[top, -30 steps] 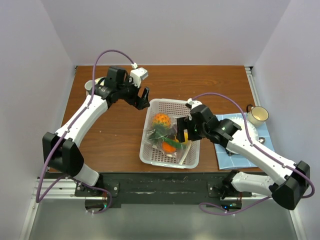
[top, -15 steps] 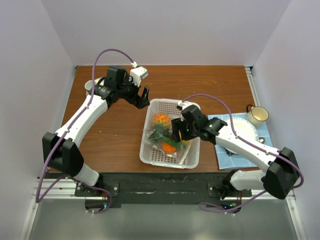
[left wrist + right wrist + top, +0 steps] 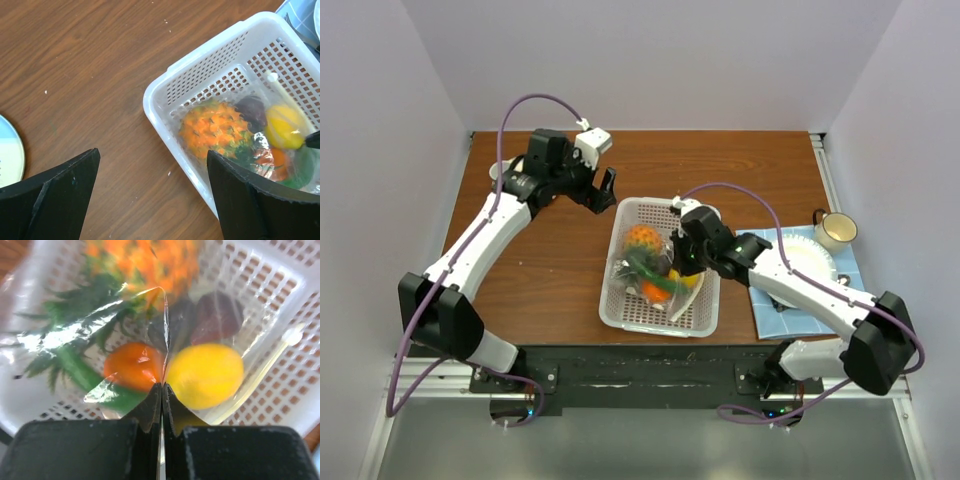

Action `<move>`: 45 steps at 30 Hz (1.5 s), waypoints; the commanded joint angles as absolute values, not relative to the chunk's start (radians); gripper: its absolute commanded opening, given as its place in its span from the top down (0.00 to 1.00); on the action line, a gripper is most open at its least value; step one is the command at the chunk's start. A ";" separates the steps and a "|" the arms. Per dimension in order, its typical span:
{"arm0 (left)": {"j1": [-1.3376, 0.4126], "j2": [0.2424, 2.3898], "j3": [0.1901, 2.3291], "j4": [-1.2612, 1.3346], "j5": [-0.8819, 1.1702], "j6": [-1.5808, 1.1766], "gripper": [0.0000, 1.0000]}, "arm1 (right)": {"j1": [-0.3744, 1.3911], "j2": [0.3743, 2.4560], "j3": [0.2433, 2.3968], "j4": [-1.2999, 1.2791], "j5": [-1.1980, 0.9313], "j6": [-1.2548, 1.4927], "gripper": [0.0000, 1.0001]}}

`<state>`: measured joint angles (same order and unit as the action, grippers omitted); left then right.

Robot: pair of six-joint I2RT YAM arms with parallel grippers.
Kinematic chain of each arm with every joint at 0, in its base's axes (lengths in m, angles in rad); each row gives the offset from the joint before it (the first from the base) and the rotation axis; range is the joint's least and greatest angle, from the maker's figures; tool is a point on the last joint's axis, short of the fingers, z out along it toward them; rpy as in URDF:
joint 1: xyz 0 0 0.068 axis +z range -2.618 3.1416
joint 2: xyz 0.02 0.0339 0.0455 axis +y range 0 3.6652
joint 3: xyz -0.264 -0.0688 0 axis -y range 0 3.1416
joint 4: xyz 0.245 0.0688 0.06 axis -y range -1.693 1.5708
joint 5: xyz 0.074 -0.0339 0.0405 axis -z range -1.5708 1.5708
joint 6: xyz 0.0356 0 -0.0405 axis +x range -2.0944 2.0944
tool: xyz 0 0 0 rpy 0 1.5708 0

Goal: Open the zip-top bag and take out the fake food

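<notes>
My right claw (image 3: 161, 387) is pressed together on a raised fold of the zip-top bag (image 3: 125, 325), pinching the clear plastic between its tips. It hangs over the inside of the white basket (image 3: 280, 275), toward the basket's right wall. The bag lies in the basket with the fake food (image 3: 205, 374) inside it. Just past the pinch the lemon sits right of the fold and the round orange (image 3: 131, 365) left of it, both close against the crease. The green piece (image 3: 75, 365) trails off leftward. Farther in lie the dark piece (image 3: 217, 315) and a spiky orange fruit (image 3: 135, 255) by the basket's far wall.

My left claw (image 3: 152, 175) is spread wide and holds nothing. It hovers over bare wood just outside the basket's far-left corner, apart from the rim.

The basket walls ring the bag on all sides. Right of the basket a blue cloth (image 3: 770, 300) carries a white plate (image 3: 810, 262), with a mug (image 3: 837, 229) beyond. Left of the basket and past its far rim is open tabletop (image 3: 560, 270).
</notes>
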<state>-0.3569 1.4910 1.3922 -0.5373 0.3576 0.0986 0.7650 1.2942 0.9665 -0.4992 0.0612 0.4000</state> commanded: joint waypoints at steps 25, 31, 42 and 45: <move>0.503 1.349 1.448 -1.316 1.154 1.050 0.00 | 0.881 1.961 2.043 -0.456 -0.170 0.348 1.00; 0.505 1.319 1.336 -1.315 1.094 1.104 0.00 | 0.882 2.118 2.177 -0.448 -0.239 0.396 1.00; 0.430 1.442 1.278 -1.114 1.149 0.947 0.00 | 0.922 2.085 1.861 -0.311 -0.270 0.428 0.96; 0.310 1.431 1.195 -0.938 1.050 0.809 0.00 | 0.923 2.118 1.920 -0.366 -0.281 0.417 0.68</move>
